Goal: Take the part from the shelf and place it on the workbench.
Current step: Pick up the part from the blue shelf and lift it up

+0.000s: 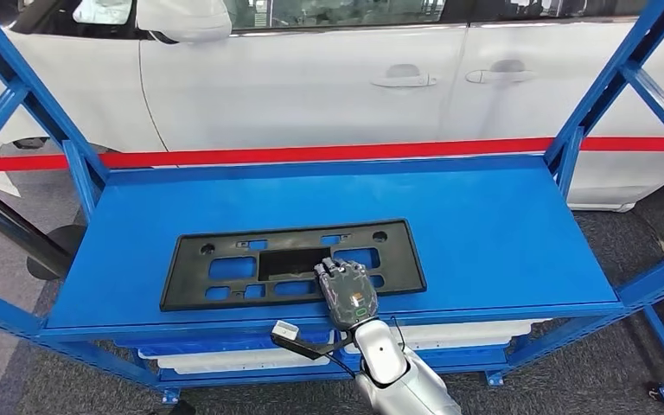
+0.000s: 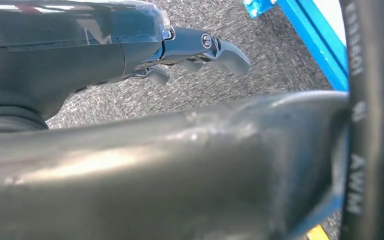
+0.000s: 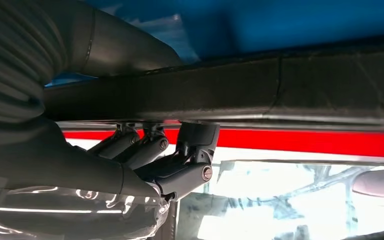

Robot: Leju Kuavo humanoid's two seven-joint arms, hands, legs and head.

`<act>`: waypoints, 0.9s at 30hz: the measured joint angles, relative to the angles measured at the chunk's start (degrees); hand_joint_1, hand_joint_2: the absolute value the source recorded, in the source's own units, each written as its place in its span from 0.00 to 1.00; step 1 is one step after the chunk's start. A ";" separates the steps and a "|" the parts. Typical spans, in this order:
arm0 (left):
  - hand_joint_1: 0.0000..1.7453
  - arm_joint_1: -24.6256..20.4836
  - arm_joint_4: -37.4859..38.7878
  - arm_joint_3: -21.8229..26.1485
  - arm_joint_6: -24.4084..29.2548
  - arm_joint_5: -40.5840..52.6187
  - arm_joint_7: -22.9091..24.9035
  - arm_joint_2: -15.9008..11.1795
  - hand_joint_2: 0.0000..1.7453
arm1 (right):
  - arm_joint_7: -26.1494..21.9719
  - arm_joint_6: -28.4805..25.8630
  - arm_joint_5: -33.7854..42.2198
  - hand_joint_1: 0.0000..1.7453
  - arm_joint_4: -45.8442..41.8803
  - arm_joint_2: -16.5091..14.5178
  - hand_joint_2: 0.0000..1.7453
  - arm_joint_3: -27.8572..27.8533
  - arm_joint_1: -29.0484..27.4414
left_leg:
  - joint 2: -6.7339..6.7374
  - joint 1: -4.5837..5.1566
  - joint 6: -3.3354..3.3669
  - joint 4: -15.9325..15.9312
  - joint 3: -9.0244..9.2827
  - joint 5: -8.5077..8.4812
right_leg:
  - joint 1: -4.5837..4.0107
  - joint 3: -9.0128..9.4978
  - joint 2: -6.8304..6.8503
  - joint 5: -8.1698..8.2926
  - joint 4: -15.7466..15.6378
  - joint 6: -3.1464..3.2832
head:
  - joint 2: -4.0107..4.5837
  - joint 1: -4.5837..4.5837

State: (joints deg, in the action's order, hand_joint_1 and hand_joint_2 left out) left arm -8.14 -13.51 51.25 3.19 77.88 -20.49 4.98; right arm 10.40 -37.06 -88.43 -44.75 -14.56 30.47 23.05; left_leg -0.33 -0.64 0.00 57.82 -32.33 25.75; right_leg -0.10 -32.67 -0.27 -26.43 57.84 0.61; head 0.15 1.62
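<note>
A black part (image 1: 292, 263), a flat plate frame with cut-outs, lies lengthwise on the blue shelf (image 1: 484, 233) at lower centre of the head view, close to the shelf's near edge. The right robot hand (image 1: 346, 290) reaches in from the bottom of the frame and lies over the part's near right rim, fingers laid forward on it. In the right wrist view its fingers (image 3: 150, 147) press against the dark edge of the part (image 3: 280, 85), seemingly to get a grip on the rim. The thumb is underneath, but the grasp is not confirmed.

The part's near edge is raised slightly off the shelf, which suggests the pick is only starting. Its position near the edge likely suits a pinch on the rim rather than a lift from above.

The left robot hand (image 2: 200, 50) hangs low over grey carpet in its wrist view, fingers open and holding nothing, apparently kept out of the way.

Behind the shelf, a white car (image 1: 311, 78) and a red stripe (image 1: 311, 154) fill the upper frame.
</note>
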 joint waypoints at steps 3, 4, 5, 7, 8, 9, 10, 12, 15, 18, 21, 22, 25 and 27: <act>0.00 0.01 0.00 -0.05 0.04 -0.23 -0.15 0.21 0.00 | 0.14 -0.01 0.20 1.00 0.73 0.04 1.00 0.00 0.07 | 0.27 -0.39 1.07 -0.71 0.28 -0.55 | 0.11 -1.17 -0.01 -2.22 3.09 -0.94 | 0.00 -0.01; 0.00 0.02 0.00 -0.06 0.07 -0.31 -0.20 0.28 0.00 | 0.14 -0.02 0.31 1.00 0.97 0.10 1.00 -0.01 0.00 | 0.39 -0.41 1.29 -0.78 0.26 -0.64 | 0.25 -2.59 0.00 -4.05 6.22 -1.17 | 0.00 -0.01; 0.00 0.06 0.00 -0.06 0.08 -0.36 -0.24 0.30 0.00 | 0.13 -0.03 0.39 1.00 1.21 0.17 1.00 -0.01 -0.08 | 0.45 -0.40 1.44 -0.79 0.19 -0.65 | 0.34 -4.40 0.01 -5.96 9.95 -1.36 | 0.00 -0.02; 0.00 0.20 0.00 -0.06 0.09 -0.39 -0.28 0.31 0.00 | 0.08 -0.06 0.43 1.00 1.60 0.33 1.00 -0.02 -0.25 | 0.53 -0.38 1.48 -0.78 0.14 -0.65 | 0.53 -7.09 0.03 -7.79 15.48 -1.62 | 0.00 -0.01; 0.00 0.26 0.00 -0.06 0.09 -0.42 -0.28 0.32 0.00 | 0.03 -0.08 0.48 1.00 1.74 0.38 1.00 -0.02 -0.28 | 0.54 -0.38 1.46 -0.77 0.19 -0.63 | 0.61 -7.05 0.05 -7.08 15.41 -1.65 | 0.00 -0.02; 0.00 0.30 0.00 -0.06 0.10 -0.46 -0.28 0.36 0.00 | -0.15 -0.17 0.73 1.00 1.84 0.40 1.00 -0.02 -0.30 | 0.52 -0.38 1.41 -0.76 0.28 -0.61 | 0.69 -5.89 0.07 -5.44 13.15 -1.58 | 0.00 -0.01; 0.00 0.33 0.00 -0.06 0.13 -0.61 -0.31 0.40 0.00 | -0.56 -0.36 1.24 1.00 1.87 0.42 1.00 -0.02 -0.35 | 0.49 -0.38 1.32 -0.74 0.41 -0.56 | 0.74 -3.94 0.08 -3.41 9.38 -1.40 | 0.00 -0.02; 0.00 0.43 0.00 -0.04 0.31 -1.19 -0.50 0.54 0.00 | -3.22 -1.23 4.46 1.00 1.30 0.41 1.00 -0.10 -0.91 | 0.39 -0.20 0.87 -0.61 0.58 -0.36 | 0.54 -0.34 0.09 -0.82 2.15 -0.86 | 0.00 -0.01; 0.00 0.97 0.00 0.11 1.03 -2.60 -1.26 0.61 0.00 | -11.49 -1.94 14.88 1.00 -3.54 0.62 1.00 -0.35 -3.82 | 0.28 -0.23 -0.27 -0.63 0.76 -0.20 | 0.11 0.86 -0.01 -0.37 -0.40 -0.03 | 0.00 -0.01; 0.00 1.68 0.00 0.37 1.46 -3.37 -1.92 0.61 0.00 | -15.16 -1.16 21.58 1.00 -10.04 0.87 1.00 -0.34 -6.31 | 0.31 -0.58 -1.23 1.82 -0.03 1.74 | 0.40 1.27 0.01 0.21 -1.26 1.12 | 0.00 0.00; 0.00 2.12 0.00 0.56 1.66 -3.84 -2.22 0.66 0.00 | -18.73 -0.30 25.98 1.00 -13.97 1.09 1.00 -0.45 -8.22 | 0.31 -0.73 -1.82 12.13 -4.64 7.22 | 0.41 1.24 0.15 0.34 -1.44 1.58 | 0.00 0.00; 0.00 2.37 0.00 0.77 1.81 -4.25 -2.46 0.66 0.00 | -22.45 0.09 30.22 1.00 -15.72 1.33 1.00 -0.49 -9.26 | 0.32 -0.76 -1.97 14.80 -5.83 8.06 | 0.34 1.20 0.17 0.30 -1.37 1.60 | 0.00 0.00; 0.00 3.21 0.00 1.81 2.29 -5.57 -3.61 0.66 0.00 | -35.00 3.21 53.92 1.00 -26.24 2.18 1.00 -0.41 -14.09 | 0.34 -0.81 -2.04 10.74 -3.56 4.52 | 0.33 1.26 0.13 -0.07 -0.87 1.32 | 0.00 0.01; 0.00 3.54 0.00 2.52 2.44 -6.09 -4.29 0.66 0.00 | -37.60 6.27 70.76 1.00 -35.94 3.00 1.00 -0.39 -17.89 | 0.28 -0.72 -1.71 3.44 -0.06 1.75 | 0.25 1.18 0.20 -0.57 -0.28 0.76 | 0.00 -0.01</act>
State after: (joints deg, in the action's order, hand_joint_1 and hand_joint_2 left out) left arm -4.60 -13.51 53.77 5.63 71.79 -24.78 5.64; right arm -27.20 -30.79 -17.67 -80.69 -11.56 30.08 5.16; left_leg -0.04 -1.36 -1.71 61.25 -32.39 27.50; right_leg 0.15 -31.49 -0.06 -27.00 57.56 1.37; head 0.15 1.61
